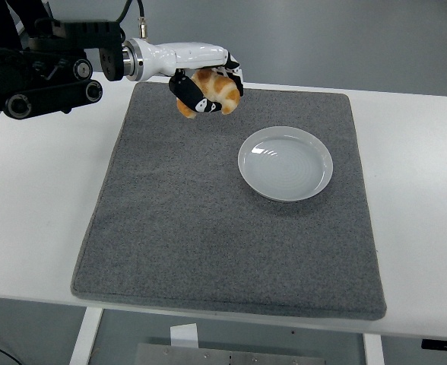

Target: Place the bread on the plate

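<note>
Left hand (pixel 208 87) has its fingers wrapped around the bread (pixel 212 93), held up in the air over the far-left part of the grey mat (pixel 223 251). Plate (pixel 285 163) sits empty on the mat, right of and nearer than the hand. Next move, I'd say: carry rightward and toward the near edge, then lower. Right arm isn't visible.

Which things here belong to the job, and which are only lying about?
For the job:
- croissant, held up in the left robot hand
- white plate, empty

Only lying about:
- grey mat
- white table
</note>
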{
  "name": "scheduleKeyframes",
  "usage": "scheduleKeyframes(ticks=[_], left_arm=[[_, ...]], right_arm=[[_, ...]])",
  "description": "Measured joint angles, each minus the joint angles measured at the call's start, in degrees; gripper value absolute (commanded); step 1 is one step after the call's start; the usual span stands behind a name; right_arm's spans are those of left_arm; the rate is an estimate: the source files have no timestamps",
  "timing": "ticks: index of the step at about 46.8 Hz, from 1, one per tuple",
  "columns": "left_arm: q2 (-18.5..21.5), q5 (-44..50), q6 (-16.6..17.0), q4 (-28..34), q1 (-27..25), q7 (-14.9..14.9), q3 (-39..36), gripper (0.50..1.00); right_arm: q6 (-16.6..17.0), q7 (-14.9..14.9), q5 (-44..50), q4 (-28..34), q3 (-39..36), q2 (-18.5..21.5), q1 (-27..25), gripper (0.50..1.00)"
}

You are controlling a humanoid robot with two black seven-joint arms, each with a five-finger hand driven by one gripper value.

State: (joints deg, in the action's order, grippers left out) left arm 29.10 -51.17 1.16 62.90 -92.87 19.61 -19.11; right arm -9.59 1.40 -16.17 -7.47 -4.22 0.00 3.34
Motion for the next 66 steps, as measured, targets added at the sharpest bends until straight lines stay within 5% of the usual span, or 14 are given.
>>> scheduleKeyframes(ticks=[24,66], left_arm=[[-0.9,-0.3,1.8,-1.2,-4.3,0.0,1.1,0.5],[-25.2,-1.3,3.8,-21.0,5.8,1.3,3.1,0.5]], right_arm=[[0.0,0.0,0.0,0.0,0.0,0.0,0.0,0.952],[0.0,0.0,0.0,0.0,0.0,0.0,0.0,0.952]])
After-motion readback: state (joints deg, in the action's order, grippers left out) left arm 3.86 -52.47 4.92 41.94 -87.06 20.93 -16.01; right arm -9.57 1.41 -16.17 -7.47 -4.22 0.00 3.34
